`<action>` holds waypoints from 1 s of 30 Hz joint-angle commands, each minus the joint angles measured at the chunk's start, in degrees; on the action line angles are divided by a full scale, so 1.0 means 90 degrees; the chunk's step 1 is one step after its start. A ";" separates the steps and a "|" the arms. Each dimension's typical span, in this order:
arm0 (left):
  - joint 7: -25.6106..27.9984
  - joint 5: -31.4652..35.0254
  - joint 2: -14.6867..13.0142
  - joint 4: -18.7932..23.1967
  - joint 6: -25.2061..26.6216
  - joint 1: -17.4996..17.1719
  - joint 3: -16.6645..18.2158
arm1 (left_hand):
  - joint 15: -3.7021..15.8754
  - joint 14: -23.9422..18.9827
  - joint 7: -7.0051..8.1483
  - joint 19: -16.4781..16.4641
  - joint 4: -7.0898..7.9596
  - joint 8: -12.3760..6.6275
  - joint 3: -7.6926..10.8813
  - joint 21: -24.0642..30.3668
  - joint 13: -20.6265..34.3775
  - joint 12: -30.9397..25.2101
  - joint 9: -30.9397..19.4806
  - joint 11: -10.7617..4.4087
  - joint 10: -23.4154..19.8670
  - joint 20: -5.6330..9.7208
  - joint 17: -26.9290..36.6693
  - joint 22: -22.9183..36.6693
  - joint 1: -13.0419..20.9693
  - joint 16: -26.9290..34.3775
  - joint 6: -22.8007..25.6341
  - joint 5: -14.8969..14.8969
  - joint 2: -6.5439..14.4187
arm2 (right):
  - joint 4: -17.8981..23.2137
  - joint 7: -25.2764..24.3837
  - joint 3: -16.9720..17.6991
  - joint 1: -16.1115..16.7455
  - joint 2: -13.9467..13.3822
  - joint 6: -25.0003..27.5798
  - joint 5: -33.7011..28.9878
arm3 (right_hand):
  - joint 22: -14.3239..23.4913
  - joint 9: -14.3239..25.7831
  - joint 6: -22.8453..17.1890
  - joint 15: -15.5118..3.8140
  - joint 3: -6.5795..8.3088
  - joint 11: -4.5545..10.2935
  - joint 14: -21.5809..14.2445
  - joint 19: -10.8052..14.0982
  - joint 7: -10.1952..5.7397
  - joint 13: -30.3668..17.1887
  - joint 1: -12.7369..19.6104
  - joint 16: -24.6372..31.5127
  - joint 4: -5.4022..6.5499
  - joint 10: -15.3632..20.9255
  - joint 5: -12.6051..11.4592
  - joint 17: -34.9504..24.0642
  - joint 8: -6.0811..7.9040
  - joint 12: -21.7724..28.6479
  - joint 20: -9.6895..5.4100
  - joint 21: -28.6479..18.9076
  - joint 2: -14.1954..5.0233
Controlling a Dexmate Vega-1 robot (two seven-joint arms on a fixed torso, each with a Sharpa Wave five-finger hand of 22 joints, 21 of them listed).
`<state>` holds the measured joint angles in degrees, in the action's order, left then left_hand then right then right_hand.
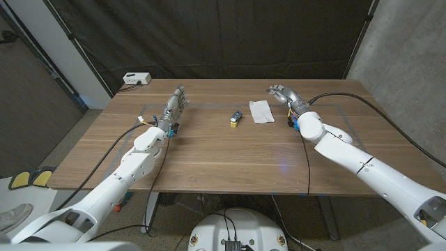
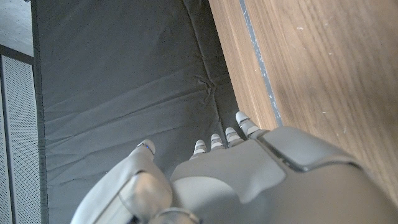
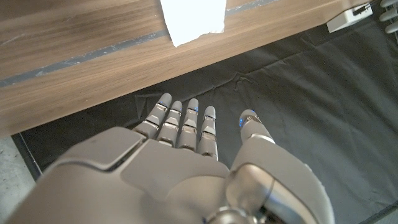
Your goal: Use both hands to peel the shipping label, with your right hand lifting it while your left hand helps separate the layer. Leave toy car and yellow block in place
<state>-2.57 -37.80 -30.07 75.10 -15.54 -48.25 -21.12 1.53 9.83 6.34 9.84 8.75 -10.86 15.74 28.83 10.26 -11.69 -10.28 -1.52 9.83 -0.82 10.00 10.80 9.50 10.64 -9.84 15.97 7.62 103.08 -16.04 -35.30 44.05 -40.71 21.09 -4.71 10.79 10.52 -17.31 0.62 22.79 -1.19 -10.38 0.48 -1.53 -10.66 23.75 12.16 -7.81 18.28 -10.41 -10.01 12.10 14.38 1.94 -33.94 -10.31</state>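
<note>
White glossy arm shells, grey-silver segmented hands: left hand (image 1: pixel 175 105), right hand (image 1: pixel 284 93); black cables along forearms.

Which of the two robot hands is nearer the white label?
The right hand: it hovers just beside the shipping label; the left hand is far across the table.

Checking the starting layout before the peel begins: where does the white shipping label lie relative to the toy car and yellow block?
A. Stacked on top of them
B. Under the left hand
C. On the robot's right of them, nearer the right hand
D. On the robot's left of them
C: in the head view the shipping label lies flat between the toy car with the yellow block and the right hand, untouched by either.
</note>
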 commanded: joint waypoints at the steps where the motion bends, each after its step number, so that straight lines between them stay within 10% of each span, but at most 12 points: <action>1: -0.0076 -0.0016 0.0041 -0.0134 0.0009 0.0085 -0.0024 | -0.0062 0.0474 0.0063 0.0439 -0.0044 -0.0049 0.0020 0.0039 0.0028 -0.0054 -0.0013 0.0023 0.0155 -0.0075 0.0038 0.0036 0.0066 0.0038 -0.0110 0.0024 0.0008 | 0.0291 0.0238 -0.0452 -0.0276 -0.0009 0.0943 -0.0728 | 0.0028 0.0022 -0.0095 0.0000 0.0067 0.0023 -0.0104 0.0081 -0.0009 0.0000 0.0118 0.0021 -0.0018 0.0063 -0.0045 -0.0010 0.0026 0.0028 0.0017 -0.0061 -0.0019; 21: -0.0262 -0.0055 0.0135 -0.0448 -0.0042 0.0273 -0.0051 | -0.0065 0.0461 0.0056 0.0420 -0.0045 -0.0046 0.0016 0.0037 0.0032 -0.0048 -0.0016 0.0050 0.0125 -0.0097 0.0041 0.0039 0.0073 0.0026 -0.0063 0.0024 0.0006 | 0.0311 0.0411 -0.1176 -0.0621 0.0279 0.2033 -0.1768 | 0.0030 0.0024 -0.0367 -0.0290 0.0299 0.0251 -0.0406 0.0365 -0.0139 0.0003 0.0828 -0.0044 -0.0265 0.0282 -0.0014 0.0017 0.0024 0.0029 0.0026 -0.0133 0.0167; 30: -0.0355 -0.0070 0.0163 -0.0581 -0.0075 0.0346 -0.0056 | -0.0056 0.0452 0.0051 0.0419 -0.0046 -0.0044 0.0013 0.0033 0.0034 -0.0042 -0.0017 0.0040 0.0123 -0.0096 0.0042 0.0040 0.0077 0.0023 -0.0046 0.0024 0.0004 | 0.0168 0.0349 -0.1509 -0.0772 0.0522 0.2719 -0.2264 | 0.0036 0.0026 -0.0549 -0.0421 0.0128 0.0314 -0.0720 0.0477 -0.0139 -0.0012 0.1021 -0.0017 -0.0250 0.0638 -0.0019 -0.0005 0.0028 0.0113 0.0048 -0.0158 0.0561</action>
<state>-4.86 -38.28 -28.96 71.23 -15.77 -45.92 -21.54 1.23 10.13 6.34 9.87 8.75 -10.86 15.74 28.83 10.25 -11.69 -10.28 -1.53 9.83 -1.41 10.28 11.09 9.56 10.64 -9.84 15.97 7.56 105.65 -12.58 -45.78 38.49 -38.02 39.42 -20.37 10.78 10.52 -21.34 -2.35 24.39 1.57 -16.06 4.18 -2.81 -10.66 32.99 11.86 -10.11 23.15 -10.40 -9.87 12.10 14.87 2.35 -35.00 -6.51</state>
